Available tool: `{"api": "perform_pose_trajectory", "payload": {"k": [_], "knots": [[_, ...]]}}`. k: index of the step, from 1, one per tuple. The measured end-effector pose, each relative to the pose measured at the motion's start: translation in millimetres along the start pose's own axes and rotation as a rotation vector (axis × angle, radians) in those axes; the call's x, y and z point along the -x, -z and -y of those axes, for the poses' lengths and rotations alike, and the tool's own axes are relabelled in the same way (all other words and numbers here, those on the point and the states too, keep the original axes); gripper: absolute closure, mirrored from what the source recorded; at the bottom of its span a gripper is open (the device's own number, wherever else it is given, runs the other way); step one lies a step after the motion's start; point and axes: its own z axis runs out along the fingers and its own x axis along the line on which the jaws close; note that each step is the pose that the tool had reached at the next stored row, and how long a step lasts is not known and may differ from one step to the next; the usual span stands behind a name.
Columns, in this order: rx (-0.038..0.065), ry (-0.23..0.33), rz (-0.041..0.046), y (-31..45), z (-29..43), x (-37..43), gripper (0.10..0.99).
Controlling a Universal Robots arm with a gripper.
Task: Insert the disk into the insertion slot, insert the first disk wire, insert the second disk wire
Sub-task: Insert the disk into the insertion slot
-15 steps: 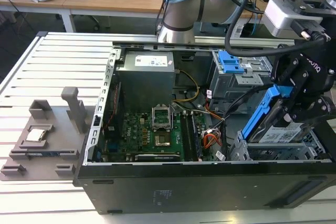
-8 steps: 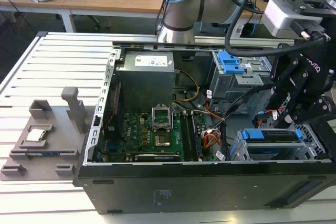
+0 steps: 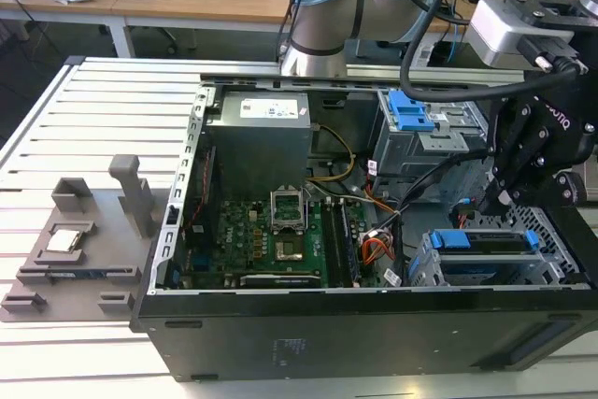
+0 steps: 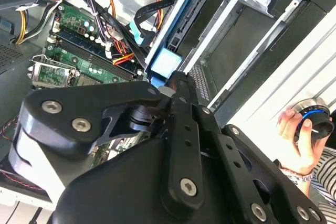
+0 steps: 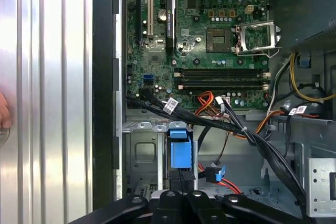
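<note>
Sitting in insertion slot (image 3: 422, 266): disk (image 5: 178, 153) | end effector (image 5: 181, 178) at its blue end, closed, empty

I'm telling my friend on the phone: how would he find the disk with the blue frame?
Find the big black computer case lying open, then look below the claw at the exterior view's right. There a low silver cage with hole-punched walls holds the disk. Its blue frame stands on edge, unlike the blue latch on the taller grey cage behind.
</note>
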Motion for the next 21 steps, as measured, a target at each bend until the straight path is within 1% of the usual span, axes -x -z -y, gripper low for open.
{"api": "perform_pose_trajectory", "payload": {"k": [10, 16, 19, 21], "knots": [[0.000, 0.000, 0.0000, -0.4, 0.0, 0.0, 0.980], [0.000, 0.000, 0.0000, -5.5, 0.2, 0.0, 0.980], [0.000, 0.000, 0.0002, -9.7, 0.7, 0.2, 0.980], [0.000, 0.000, 0.0000, -12.5, 2.3, 0.3, 0.980]]}}
